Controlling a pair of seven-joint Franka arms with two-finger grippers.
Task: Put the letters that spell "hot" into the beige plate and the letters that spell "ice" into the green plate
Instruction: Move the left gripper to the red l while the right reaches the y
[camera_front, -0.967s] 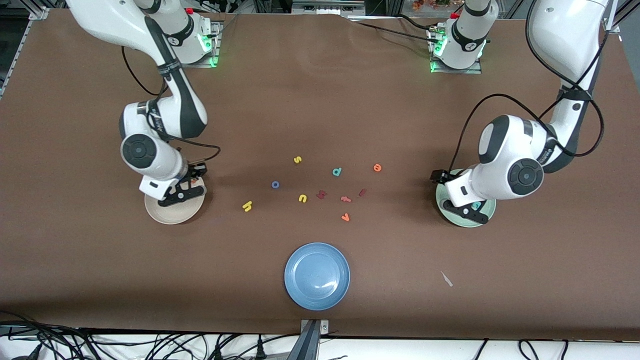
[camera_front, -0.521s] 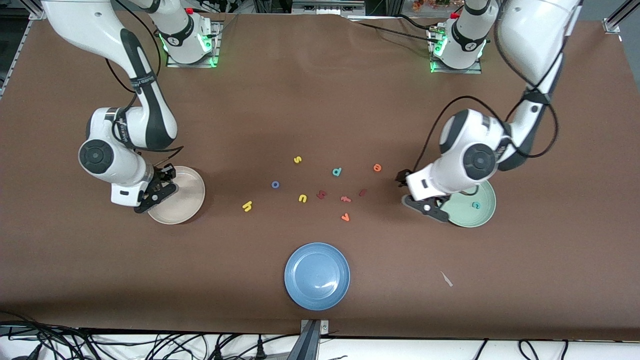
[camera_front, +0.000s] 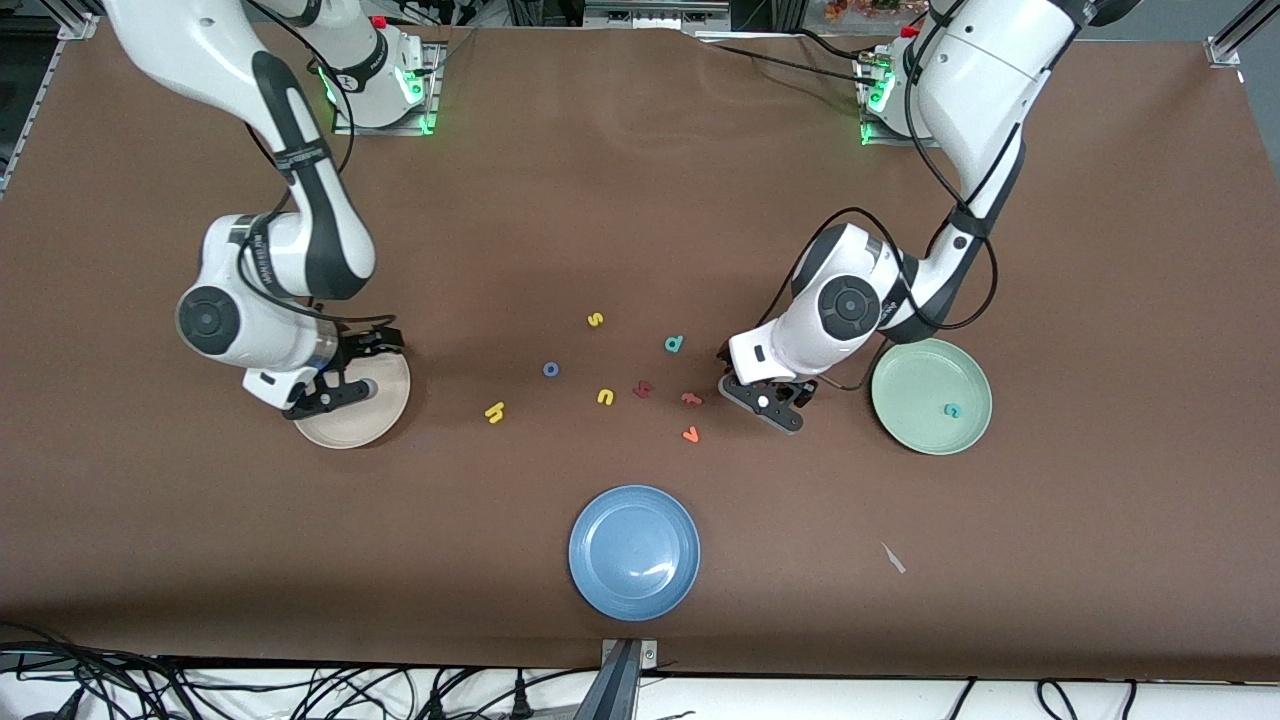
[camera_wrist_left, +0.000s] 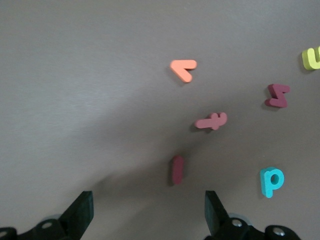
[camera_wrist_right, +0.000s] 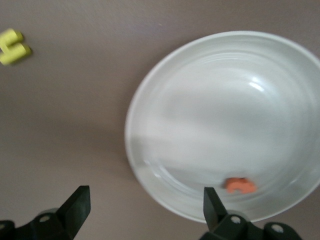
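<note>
Lying in the beige plate (camera_wrist_right: 165, 90), orange "t" (camera_wrist_right: 240, 185); right gripper (camera_wrist_right: 142, 210) wide open, empty, over it. Teal "c" (camera_front: 953, 410) in green plate (camera_front: 905, 395). Left gripper (camera_wrist_left: 150, 212) wide open above dark red "i" (camera_wrist_left: 177, 169), salmon letter (camera_wrist_left: 211, 121) at its 1 o'clock on brown table (camera_front: 640, 200).

Even overhead light, soft arm shadows lay on the brown table (camera_front: 640, 200), glare glinted on the blue plate (camera_front: 634, 552), wrist views were slightly blurred.
</note>
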